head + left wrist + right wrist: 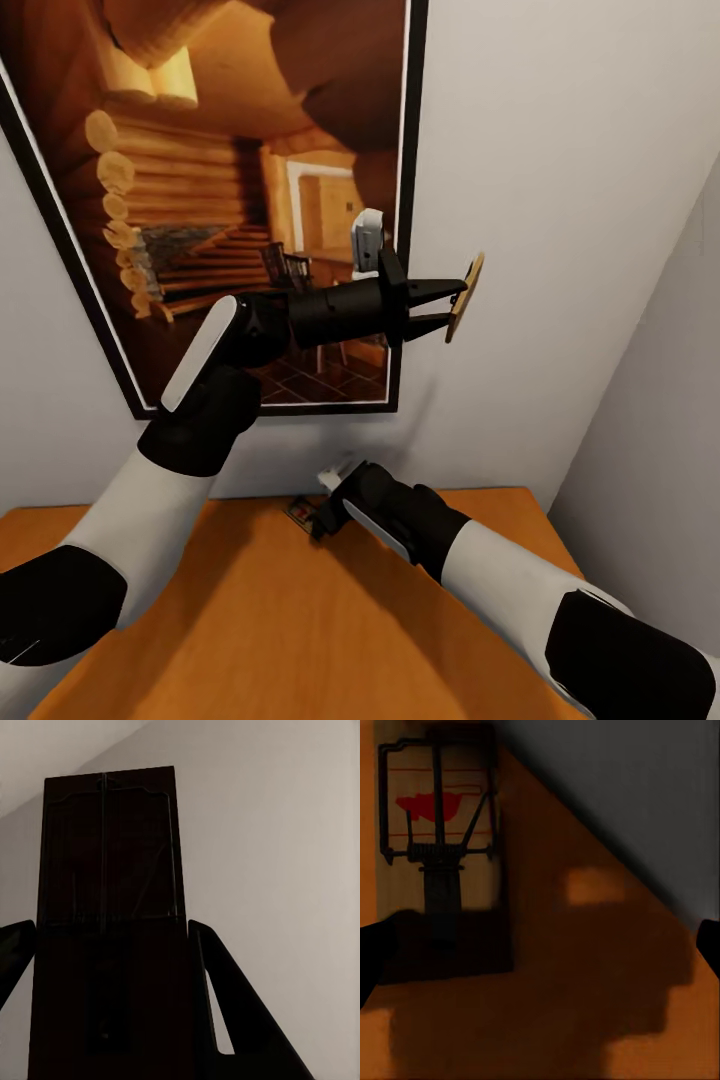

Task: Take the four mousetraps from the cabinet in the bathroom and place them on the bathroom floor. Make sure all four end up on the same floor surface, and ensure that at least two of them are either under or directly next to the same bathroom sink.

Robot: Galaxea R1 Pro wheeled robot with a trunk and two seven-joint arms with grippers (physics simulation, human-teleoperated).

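Left gripper [448, 307] clamps one mousetrap [465, 297] aloft; right gripper [318, 516], jaws wide, reaches a second trap [439, 832] on the cabinet [250, 620]. None floored.

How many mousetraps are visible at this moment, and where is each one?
2. One mousetrap is held up in the air by the left pincer, near the wall. The other mousetrap lies on the cabinet top, just ahead of the right pincer. More may be hidden.
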